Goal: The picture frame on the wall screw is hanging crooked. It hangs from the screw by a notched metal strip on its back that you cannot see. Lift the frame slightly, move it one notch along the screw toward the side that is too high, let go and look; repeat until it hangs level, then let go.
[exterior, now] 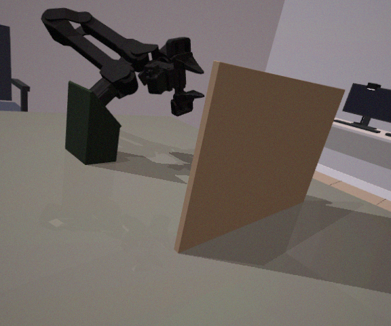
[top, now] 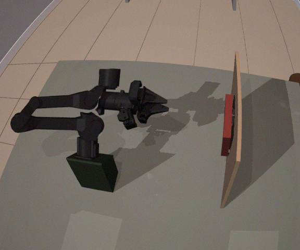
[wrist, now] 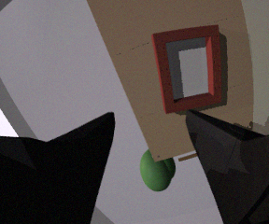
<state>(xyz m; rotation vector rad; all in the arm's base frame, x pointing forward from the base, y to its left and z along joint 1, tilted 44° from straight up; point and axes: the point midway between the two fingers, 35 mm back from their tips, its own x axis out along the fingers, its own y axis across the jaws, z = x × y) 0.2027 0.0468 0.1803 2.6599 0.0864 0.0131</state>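
Well back from the wooden board (top: 238,129) (exterior: 262,147) (wrist: 130,89), my gripper (top: 168,105) (exterior: 203,84) (wrist: 149,118) stands empty, fingers apart. Red picture frame (top: 227,116) (wrist: 160,70) hangs on the board, untouched, seemingly askew (camera angle muddies it); notches already shifted: unknown. Probably more correction left.

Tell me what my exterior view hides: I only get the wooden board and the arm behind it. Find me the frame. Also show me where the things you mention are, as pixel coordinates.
Observer: The top view shows the red frame (top: 227,115) (wrist: 159,70) on the face of the board (top: 239,107) (exterior: 258,151) (wrist: 130,70) that is turned toward the arm.

Operator: Check whether the pincer (top: 167,104) (exterior: 203,83) (wrist: 149,118) is touching it.

Observer: It isn't. From the top, a wide gap separates its fingertips from the frame.

Operator: Call the frame level or crooked.

Observer: I can't call it for certain. In the wrist view, the frame's long side isn't parallel to the board's long edge, but that view is slanted.
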